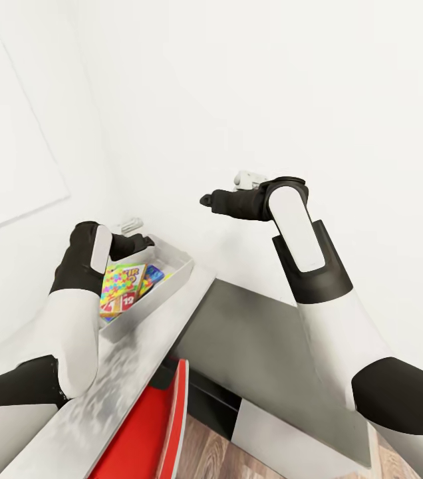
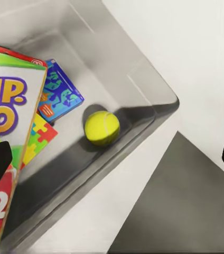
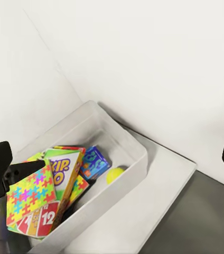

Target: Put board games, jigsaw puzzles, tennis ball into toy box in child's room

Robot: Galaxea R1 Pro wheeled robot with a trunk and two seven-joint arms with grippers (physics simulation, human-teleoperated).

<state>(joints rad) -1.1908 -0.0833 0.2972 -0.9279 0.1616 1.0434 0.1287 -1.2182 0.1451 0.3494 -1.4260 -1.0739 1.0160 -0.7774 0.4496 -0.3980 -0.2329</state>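
Note:
The toy box [image 1: 179,274] stands at the table's [image 1: 138,349] far end by the wall. Inside it lie a multicoloured jigsaw puzzle [image 1: 120,279], the SKIP-BO board game [image 2: 9,106], a blue board game [image 2: 59,96] and the tennis ball [image 2: 102,127], which rests against the box wall. A second puzzle corner [image 2: 39,138] pokes out under the SKIP-BO box. My left gripper [image 1: 140,243] hovers open just above the box with nothing between its fingers. Farther right and higher, near the wall, my right gripper [image 1: 206,199] is also open and empty. From there the box [image 3: 129,144] and the ball [image 3: 114,174] show below it.
A lower dark grey cabinet top [image 1: 255,339] adjoins the table on the right. A red chair [image 1: 155,426] stands under the table's near edge, on wood flooring. White walls close in behind and to the left, with a black silhouette picture [image 1: 2,133].

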